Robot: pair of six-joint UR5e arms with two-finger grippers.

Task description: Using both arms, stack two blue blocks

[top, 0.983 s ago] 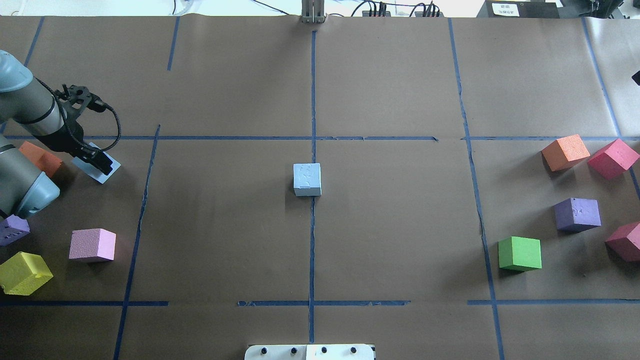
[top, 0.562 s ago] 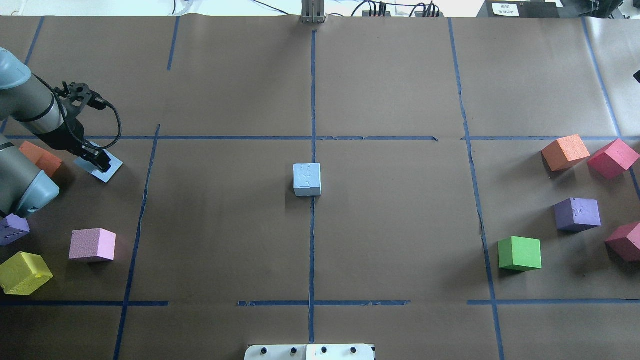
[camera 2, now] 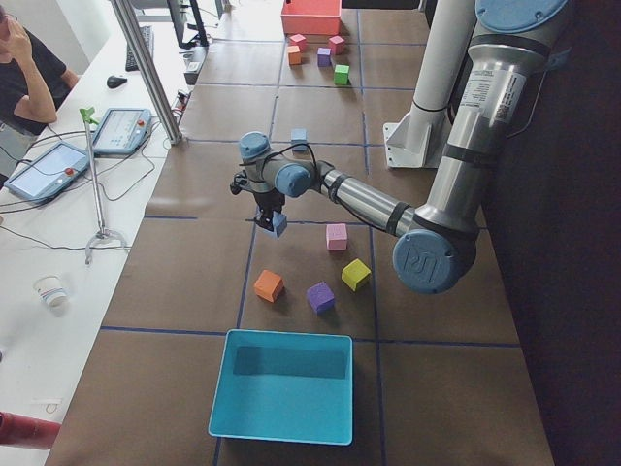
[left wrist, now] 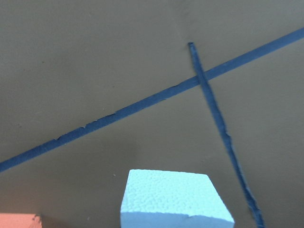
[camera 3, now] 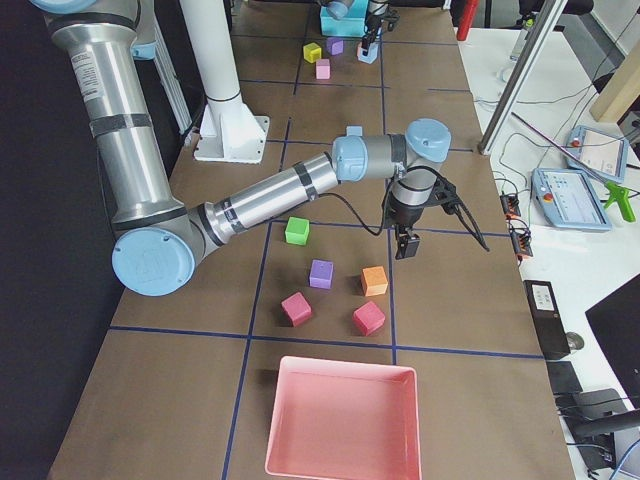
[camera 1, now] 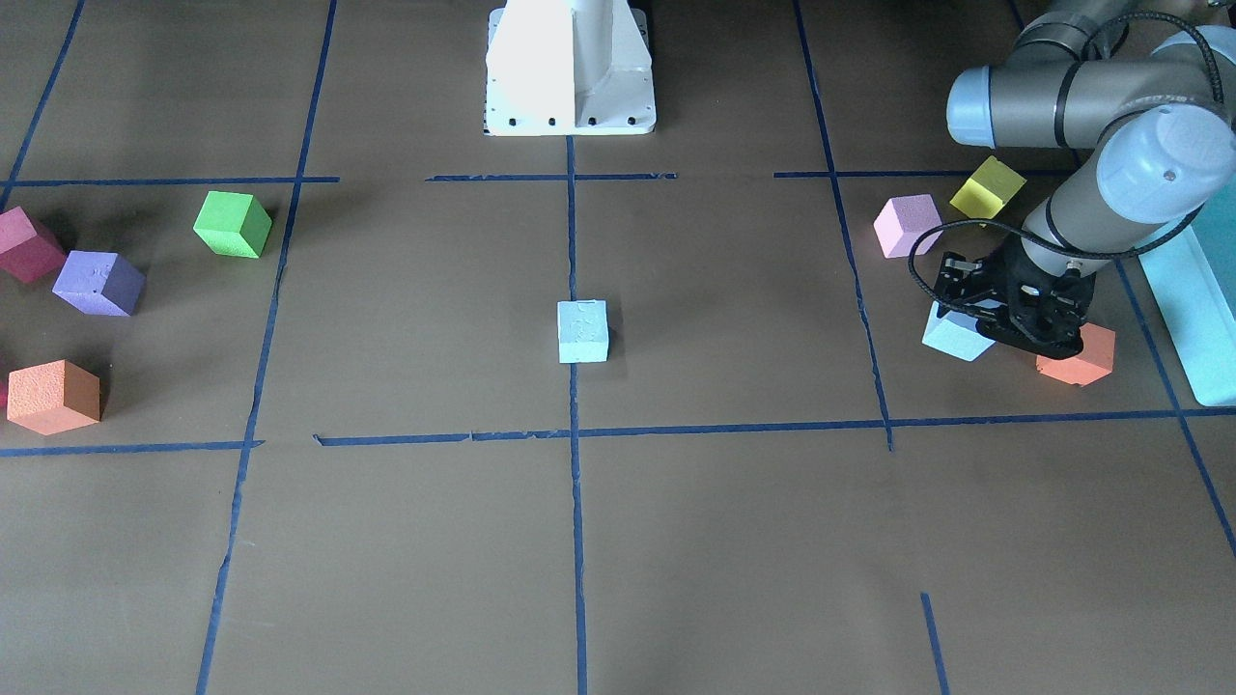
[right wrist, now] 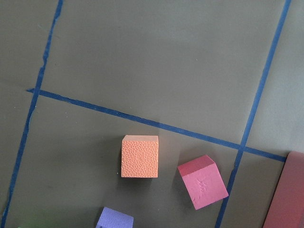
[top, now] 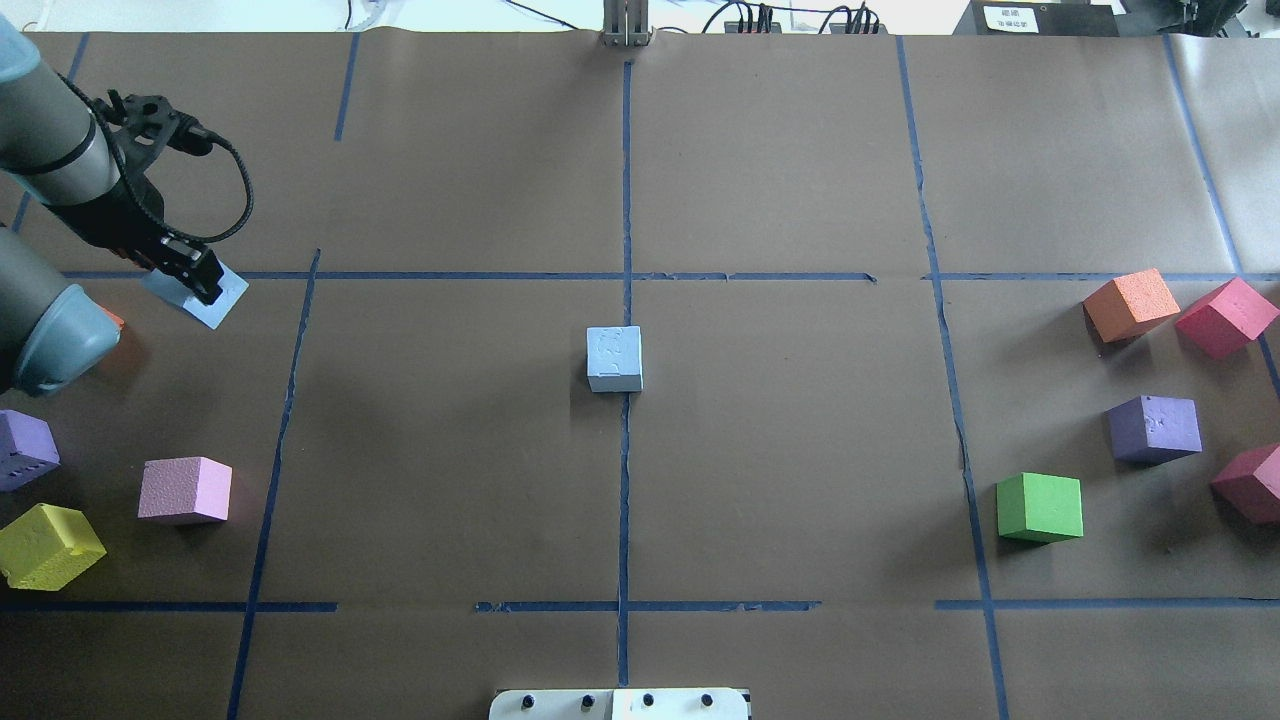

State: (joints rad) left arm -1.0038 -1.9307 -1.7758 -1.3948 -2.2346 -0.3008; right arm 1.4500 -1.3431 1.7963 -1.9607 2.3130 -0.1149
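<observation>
One blue block (top: 613,358) sits on the table's centre line, also seen in the front view (camera 1: 582,331). My left gripper (top: 192,280) is shut on the second blue block (top: 212,300) at the far left and holds it tilted, above the table. This held block also shows in the front view (camera 1: 954,334), the exterior left view (camera 2: 278,224) and the left wrist view (left wrist: 173,197). My right gripper (camera 3: 404,247) hangs above the coloured cubes at the table's right end. It shows only in the exterior right view, so I cannot tell whether it is open or shut.
Pink (top: 185,490), yellow (top: 45,545) and purple (top: 25,450) cubes lie by the left arm, with an orange one (camera 1: 1077,357). Orange (top: 1130,305), red (top: 1225,315), purple (top: 1155,428) and green (top: 1040,507) cubes lie on the right. A teal box (camera 2: 281,427) and a pink tray (camera 3: 340,420) stand at the table's ends.
My left gripper has risen and moved toward the far side with the blue block in it. The arm now covers most of the orange cube in the overhead view.
</observation>
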